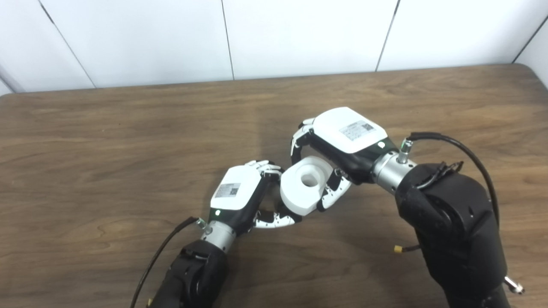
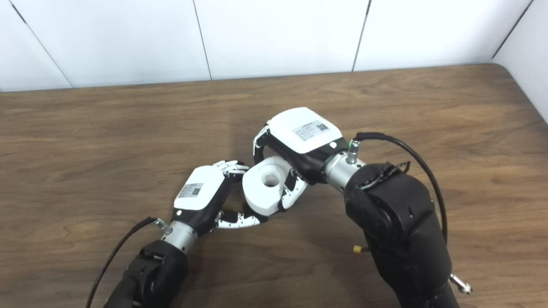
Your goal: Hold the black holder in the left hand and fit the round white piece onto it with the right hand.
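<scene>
The round white piece (image 1: 305, 185), a thick disc with a hole through its middle, hangs a little above the table near the centre. My right hand (image 1: 342, 139) comes in from the right and is shut on it, fingers over its far rim and thumb on its near right side. My left hand (image 1: 238, 192) meets the disc's left edge from below left, fingers curled at the top and thumb reaching under the disc. The black holder sits in that left hand's grip, almost wholly hidden behind the fingers and the white piece. How the piece sits on the holder cannot be seen.
The brown wooden table (image 1: 128, 145) runs to a white panelled wall at the back, with its rounded far right corner (image 2: 501, 68) in sight. Black cables trail from both wrists. No other objects lie on the table.
</scene>
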You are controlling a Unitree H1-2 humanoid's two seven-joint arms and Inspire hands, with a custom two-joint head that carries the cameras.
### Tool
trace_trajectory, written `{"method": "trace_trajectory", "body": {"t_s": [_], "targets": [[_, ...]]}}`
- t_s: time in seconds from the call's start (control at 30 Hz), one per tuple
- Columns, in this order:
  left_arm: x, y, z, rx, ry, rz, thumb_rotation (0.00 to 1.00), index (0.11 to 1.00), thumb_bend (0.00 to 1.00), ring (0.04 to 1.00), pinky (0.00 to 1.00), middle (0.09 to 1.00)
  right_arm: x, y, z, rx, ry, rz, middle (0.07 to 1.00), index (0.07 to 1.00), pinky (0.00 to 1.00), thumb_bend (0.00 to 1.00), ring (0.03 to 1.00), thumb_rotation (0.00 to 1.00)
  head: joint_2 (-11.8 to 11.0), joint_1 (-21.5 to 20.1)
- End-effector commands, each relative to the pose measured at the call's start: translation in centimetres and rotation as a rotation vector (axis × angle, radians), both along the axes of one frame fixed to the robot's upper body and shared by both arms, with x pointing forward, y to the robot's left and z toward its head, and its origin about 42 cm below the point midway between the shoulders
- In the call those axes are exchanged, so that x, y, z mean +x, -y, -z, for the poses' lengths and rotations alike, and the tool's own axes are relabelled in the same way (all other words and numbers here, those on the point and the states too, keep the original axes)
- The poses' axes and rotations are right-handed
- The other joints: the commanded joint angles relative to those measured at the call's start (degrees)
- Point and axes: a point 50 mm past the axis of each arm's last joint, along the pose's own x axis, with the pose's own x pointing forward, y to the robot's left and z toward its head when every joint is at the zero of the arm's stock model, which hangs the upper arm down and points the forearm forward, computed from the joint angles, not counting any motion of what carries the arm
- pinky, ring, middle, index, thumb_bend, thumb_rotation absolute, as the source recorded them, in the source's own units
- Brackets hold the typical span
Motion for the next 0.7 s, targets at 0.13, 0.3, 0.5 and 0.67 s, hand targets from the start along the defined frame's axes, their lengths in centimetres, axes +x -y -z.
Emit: {"method": "trace_trajectory", "body": {"t_s": [0.13,0.3,0.5,0.67], "targets": [[-0.79,-1.05,2.71,0.087,-0.162,-0.049,0.05,0.488,0.52,0.858,0.87,0.765,0.15,-0.15,-0.90,0.022,0.068,-0.003,0.761,0.483,0.74,0.53,0.864,0.14,0.22,-0.07],[-0.80,-1.04,2.66,0.084,-0.162,-0.050,0.05,0.487,0.52,0.855,0.87,0.764,0.27,-0.10,-0.72,0.022,0.059,-0.001,0.765,0.483,0.74,0.52,0.865,0.14,0.22,-0.07],[-0.80,-1.07,2.70,0.074,-0.164,-0.053,0.05,0.487,0.52,0.858,0.87,0.764,0.36,-0.02,-0.55,0.001,0.055,0.000,0.759,0.485,0.74,0.53,0.862,0.14,0.27,-0.11],[-0.72,-1.05,2.68,0.081,-0.168,-0.052,0.05,0.487,0.52,0.859,0.87,0.764,0.48,0.02,-0.55,-0.029,0.058,0.001,0.761,0.490,0.74,0.52,0.864,0.15,0.09,-0.48]]}}
